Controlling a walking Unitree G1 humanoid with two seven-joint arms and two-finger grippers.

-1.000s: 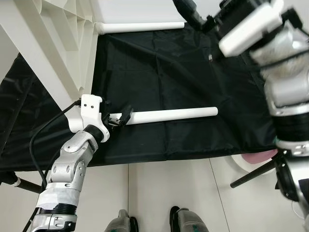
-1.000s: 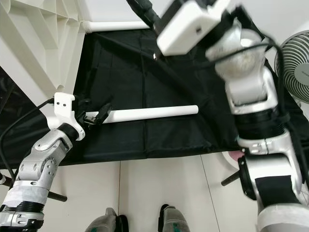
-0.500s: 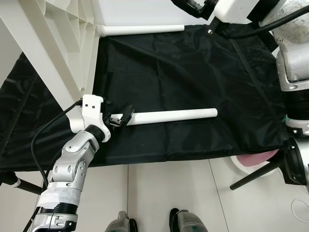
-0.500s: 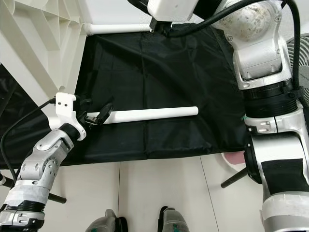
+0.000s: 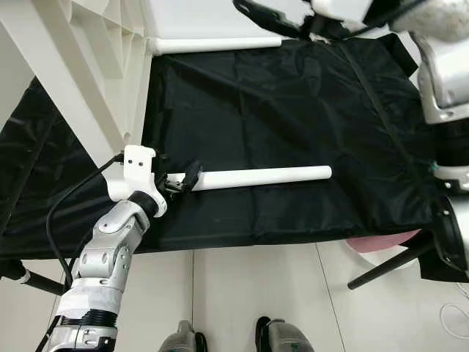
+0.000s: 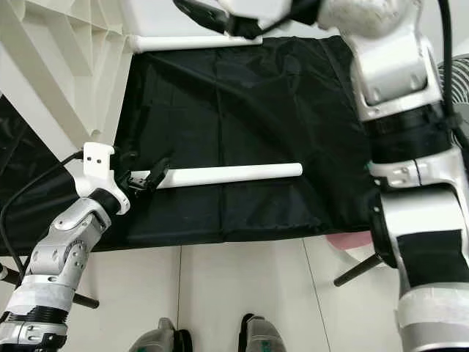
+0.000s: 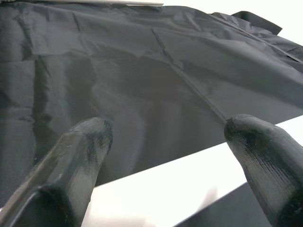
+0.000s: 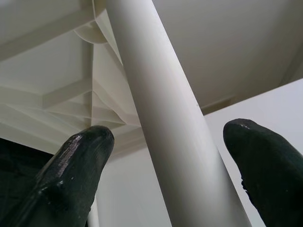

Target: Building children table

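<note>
Three white table legs fitted (image 5: 212, 45) to one white tabletop (image 5: 66, 66); one black cloth. Two grippers, left (image 5: 192, 174), right (image 5: 253, 9).

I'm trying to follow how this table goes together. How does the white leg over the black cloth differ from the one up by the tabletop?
The leg over the black cloth and the other leg are both joined to the white tabletop. The leg over the cloth sits between the left gripper's open fingers at one end; the right gripper straddles the other leg, fingers open. Both are plain white round tubes.
</note>
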